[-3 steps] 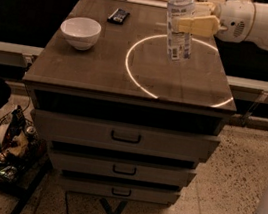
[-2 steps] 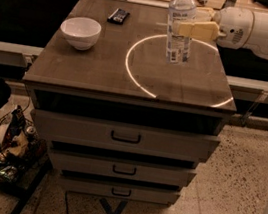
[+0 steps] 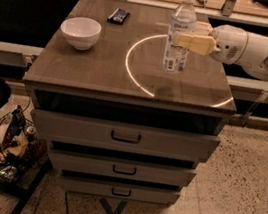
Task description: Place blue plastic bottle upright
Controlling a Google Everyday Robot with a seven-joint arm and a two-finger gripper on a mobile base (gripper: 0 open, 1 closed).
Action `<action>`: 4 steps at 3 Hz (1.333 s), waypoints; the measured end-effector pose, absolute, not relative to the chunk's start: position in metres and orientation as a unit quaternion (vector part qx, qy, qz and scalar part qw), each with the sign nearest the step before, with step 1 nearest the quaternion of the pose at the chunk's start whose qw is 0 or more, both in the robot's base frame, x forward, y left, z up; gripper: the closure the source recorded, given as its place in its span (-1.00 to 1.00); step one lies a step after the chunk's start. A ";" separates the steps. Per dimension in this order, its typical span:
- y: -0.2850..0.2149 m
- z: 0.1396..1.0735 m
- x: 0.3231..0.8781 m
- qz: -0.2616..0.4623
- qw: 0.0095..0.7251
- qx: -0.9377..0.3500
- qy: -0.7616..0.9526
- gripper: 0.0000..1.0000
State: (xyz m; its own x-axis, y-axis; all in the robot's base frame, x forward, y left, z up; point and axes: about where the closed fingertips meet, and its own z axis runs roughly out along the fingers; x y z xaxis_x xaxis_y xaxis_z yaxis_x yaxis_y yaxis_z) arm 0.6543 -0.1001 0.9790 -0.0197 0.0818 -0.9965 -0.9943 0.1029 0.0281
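The blue plastic bottle (image 3: 175,56), clear with a white cap and a white-and-blue label, is held upright just above the brown tabletop (image 3: 99,68), right of centre and inside a bright light ring. My gripper (image 3: 186,32) reaches in from the right at the bottle's upper body. Its cream fingers (image 3: 197,43) sit on either side of the bottle and close on it. The white arm (image 3: 264,51) runs off to the right edge.
A white bowl (image 3: 80,31) sits at the table's left. A small black object (image 3: 118,15) lies at the back. Three drawers (image 3: 125,137) are below the top. A wire basket of clutter (image 3: 6,144) stands on the floor at lower left.
The bottle has come down towards the table and straightened from a slight tilt. Its base is now just above the tabletop, with the gripper still around it.
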 end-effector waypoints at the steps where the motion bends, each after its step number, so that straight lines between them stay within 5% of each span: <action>1: -0.105 0.967 0.658 0.492 0.548 -0.429 0.524 1.00; 4: -0.108 0.936 0.673 0.472 0.562 -0.423 0.531 1.00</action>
State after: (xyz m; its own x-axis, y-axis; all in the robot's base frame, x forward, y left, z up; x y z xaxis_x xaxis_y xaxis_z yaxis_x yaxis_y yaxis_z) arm 0.6729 -0.1081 0.9360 -0.0097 0.0824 -0.9966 -0.9803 0.1957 0.0258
